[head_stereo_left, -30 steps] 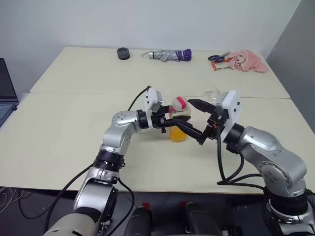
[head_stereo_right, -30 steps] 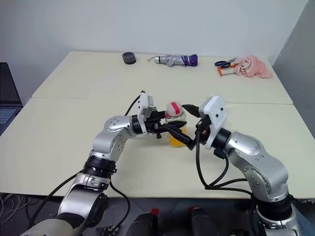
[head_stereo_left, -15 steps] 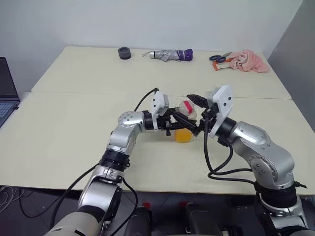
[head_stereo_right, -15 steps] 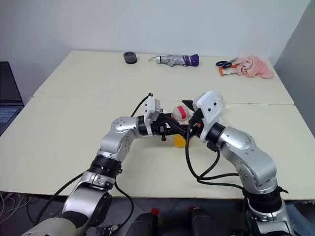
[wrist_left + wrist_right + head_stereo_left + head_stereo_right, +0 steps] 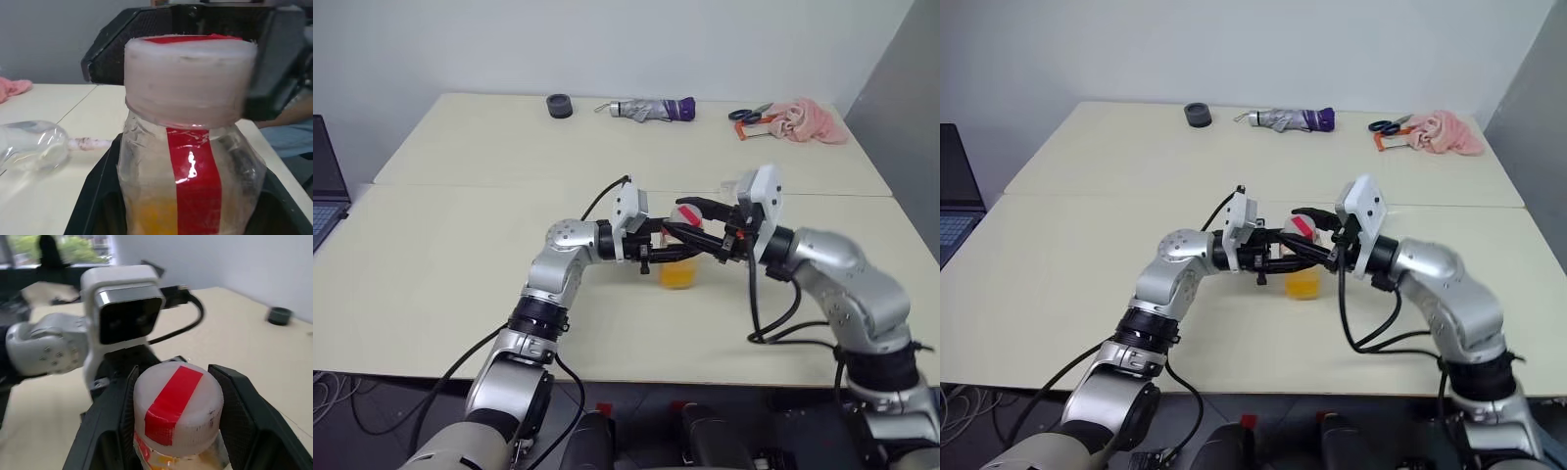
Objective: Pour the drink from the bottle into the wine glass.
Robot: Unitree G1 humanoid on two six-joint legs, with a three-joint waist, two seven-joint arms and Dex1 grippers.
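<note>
1. The bottle [image 5: 680,250] stands upright near the middle of the front table [image 5: 431,264], its white cap [image 5: 177,404] with the red stripe still on and the orange drink [image 5: 676,275] filling only its lower part
2. The left gripper [image 5: 668,246] is clamped on the bottle's body from the side, jaws drawn in against its walls
3. The right gripper [image 5: 178,391] reaches in from the opposite side; its fingers [image 5: 239,406] flank the cap closely on both sides and have closed on it
4. The wine glass [image 5: 32,144] lies on its side on the table just beyond the bottle
5. The step in hand looks like uncapping: next the right jaws must twist the cap while the left holds firm; the glass must also be stood up before pouring
</note>
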